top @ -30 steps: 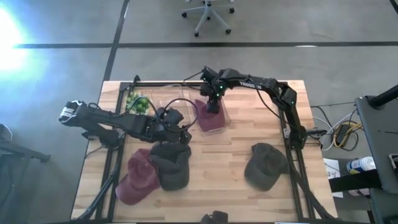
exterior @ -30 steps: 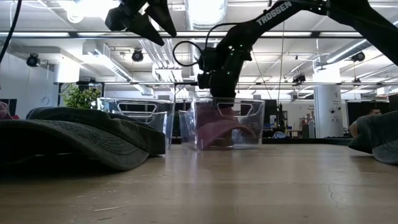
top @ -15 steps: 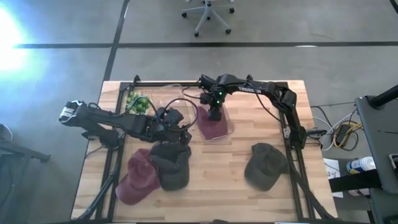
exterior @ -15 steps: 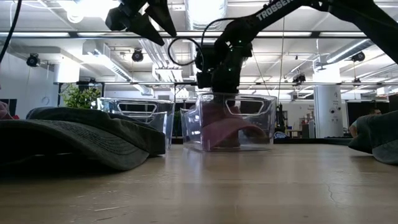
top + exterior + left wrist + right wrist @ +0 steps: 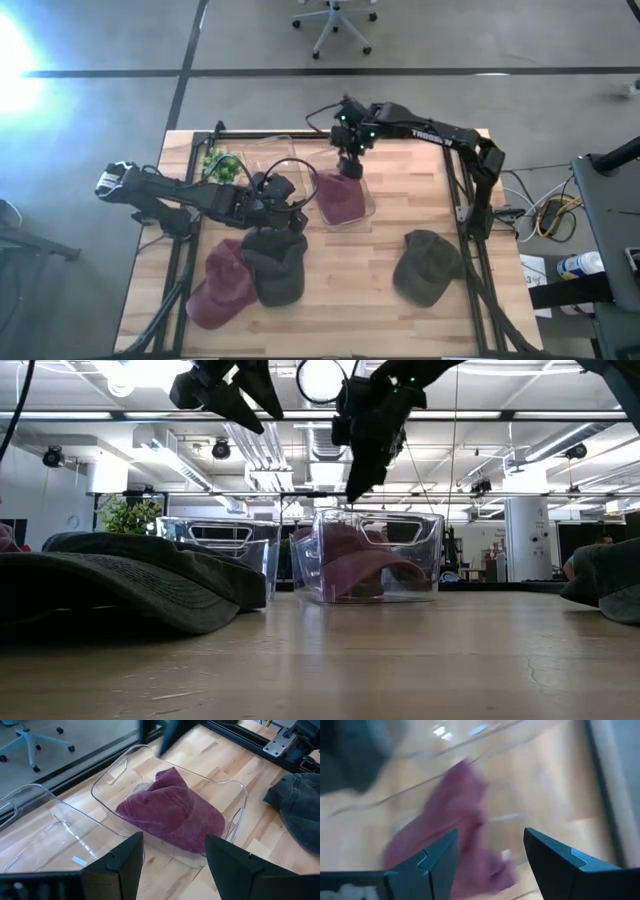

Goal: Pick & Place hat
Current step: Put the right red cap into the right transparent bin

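Observation:
A maroon hat [image 5: 340,200] lies crumpled inside a clear plastic bin [image 5: 372,205], also seen in the left wrist view as the hat [image 5: 172,815] in the bin [image 5: 235,785]. My right gripper [image 5: 350,165] hangs open above the bin's far rim, well clear of the hat; in the low view it [image 5: 358,480] is above the bin [image 5: 370,555]. Its wrist view shows the hat [image 5: 450,815] beyond the spread fingers [image 5: 490,855]. My left gripper [image 5: 290,215] waits open over a dark olive hat [image 5: 275,262], facing the bin [image 5: 175,855].
A second clear bin [image 5: 258,165] stands to the left of the first, with a green plant [image 5: 222,167] beside it. A maroon hat [image 5: 220,285] lies on the table's near left next to the dark olive one, and an olive hat [image 5: 427,265] on the near right.
My right gripper was down inside the bin on the maroon hat. It has since risen out of the bin and drawn back toward the table's far edge, leaving the hat inside. The bin slid a little toward the near right while the gripper was in it.

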Tool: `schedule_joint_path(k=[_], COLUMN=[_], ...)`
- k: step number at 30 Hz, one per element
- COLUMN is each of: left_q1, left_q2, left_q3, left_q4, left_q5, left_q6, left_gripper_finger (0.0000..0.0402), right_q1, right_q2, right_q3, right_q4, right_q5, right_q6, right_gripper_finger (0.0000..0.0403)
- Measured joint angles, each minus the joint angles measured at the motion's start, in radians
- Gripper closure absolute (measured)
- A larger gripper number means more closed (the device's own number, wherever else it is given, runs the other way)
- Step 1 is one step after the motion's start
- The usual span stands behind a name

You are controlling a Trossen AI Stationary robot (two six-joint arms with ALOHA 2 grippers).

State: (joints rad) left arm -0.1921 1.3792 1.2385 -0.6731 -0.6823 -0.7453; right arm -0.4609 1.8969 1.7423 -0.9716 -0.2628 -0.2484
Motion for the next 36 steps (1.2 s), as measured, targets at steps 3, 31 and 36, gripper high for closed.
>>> schedule_joint_path(k=[3, 31, 36], left_q1=[0.0, -0.001, -0.001], left_q2=[0.0, 0.0, 0.0], left_q3=[0.0, 0.0, 0.0], left_q4=[0.0, 0.019, 0.023], left_q5=[0.0, -0.017, -0.018], left_q6=[0.009, 0.005, 0.006], left_gripper_finger=[0.0196, 0.0196, 0.0196], right_q1=[0.027, 0.041, 0.045], right_q2=[0.001, 0.003, -0.07], right_q3=[-0.038, -0.389, -0.364], right_q4=[-0.031, 0.482, 0.494], right_q5=[-0.056, 0.08, 0.087], right_q6=[0.01, 0.176, 0.177], right_gripper_finger=[0.0184, 0.0184, 0.0184])
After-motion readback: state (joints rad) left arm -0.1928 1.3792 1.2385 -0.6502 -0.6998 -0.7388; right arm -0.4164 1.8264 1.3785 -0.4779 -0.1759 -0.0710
